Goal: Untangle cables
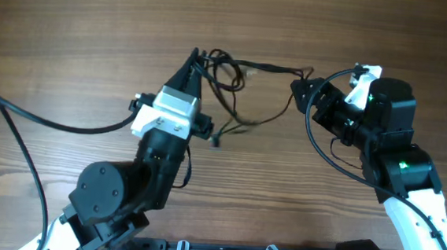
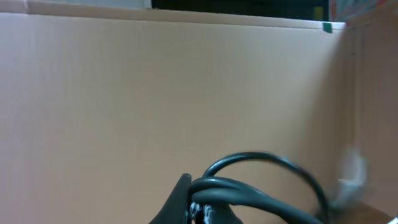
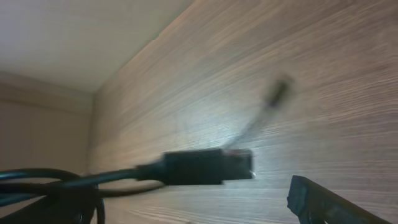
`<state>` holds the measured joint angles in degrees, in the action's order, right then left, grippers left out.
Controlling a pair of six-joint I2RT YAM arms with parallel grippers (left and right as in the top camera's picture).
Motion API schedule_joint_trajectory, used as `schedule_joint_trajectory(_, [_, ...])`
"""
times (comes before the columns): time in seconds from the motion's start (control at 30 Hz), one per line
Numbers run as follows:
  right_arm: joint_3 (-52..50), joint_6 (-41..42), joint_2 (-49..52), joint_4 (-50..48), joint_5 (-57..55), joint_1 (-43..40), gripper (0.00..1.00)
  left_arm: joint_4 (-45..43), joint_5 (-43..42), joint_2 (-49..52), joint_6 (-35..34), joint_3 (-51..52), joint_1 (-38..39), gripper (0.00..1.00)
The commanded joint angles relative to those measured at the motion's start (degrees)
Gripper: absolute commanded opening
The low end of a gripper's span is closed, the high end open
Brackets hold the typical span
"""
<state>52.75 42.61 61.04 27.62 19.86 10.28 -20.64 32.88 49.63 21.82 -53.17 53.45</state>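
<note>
The cables (image 1: 261,65) are thin black wires looped at the upper middle of the table, with strands trailing down to a small plug end (image 1: 216,140). My left gripper (image 1: 197,59) is shut on the loops at their left end. In the left wrist view (image 2: 193,208) a bundle of the cables (image 2: 261,193) is pinched at its fingertips, lifted off the table. My right gripper (image 1: 299,87) is at the cables' right end. In the right wrist view (image 3: 186,205) its fingers stand wide apart, with a dark plug (image 3: 205,167) between them, not clamped.
The wooden table (image 1: 72,28) spreads all round. A thicker black arm cable (image 1: 50,122) runs across the left side to the left arm. Another arm cable (image 1: 324,152) loops beside the right arm. A beige wall (image 2: 155,93) fills the left wrist view.
</note>
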Motion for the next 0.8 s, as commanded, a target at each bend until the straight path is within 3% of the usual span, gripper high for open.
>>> schedule_joint_trajectory(0.0, [0.26,-2.29,0.35,0.31,-3.04,-0.50,1.00,0.42,2.60,-1.49,2.27,-0.81,-0.74,0.04])
schedule_joint_trajectory(0.17, [0.28,-20.15,-1.29,0.09,10.54,-0.50,1.00,2.27,4.22,-1.46,5.27,-0.79,-0.85,0.04])
schedule_joint_trajectory(0.27, [0.28,-34.38,-4.00,0.79,25.09,-0.50,1.00,2.34,5.60,-1.46,6.29,-0.79,-0.85,0.04])
schedule_joint_trajectory(0.33, [0.28,-38.62,-6.36,-0.04,34.67,-0.52,1.00,3.52,5.29,-1.40,6.32,-0.79,-0.85,0.04])
schedule_joint_trajectory(0.4, [0.28,-38.53,-8.31,-1.99,37.99,-0.52,1.00,5.99,3.15,-1.36,6.34,-0.79,-0.85,0.04])
schedule_joint_trajectory(0.53, [0.28,-30.62,-12.63,-10.73,36.96,-0.57,1.00,13.22,-11.15,-1.38,6.49,-0.79,-0.85,0.04])
schedule_joint_trajectory(0.77, [0.28,-22.43,-14.78,-14.95,29.66,-0.59,1.00,14.32,-31.17,-1.38,6.45,-0.79,-2.27,0.04])
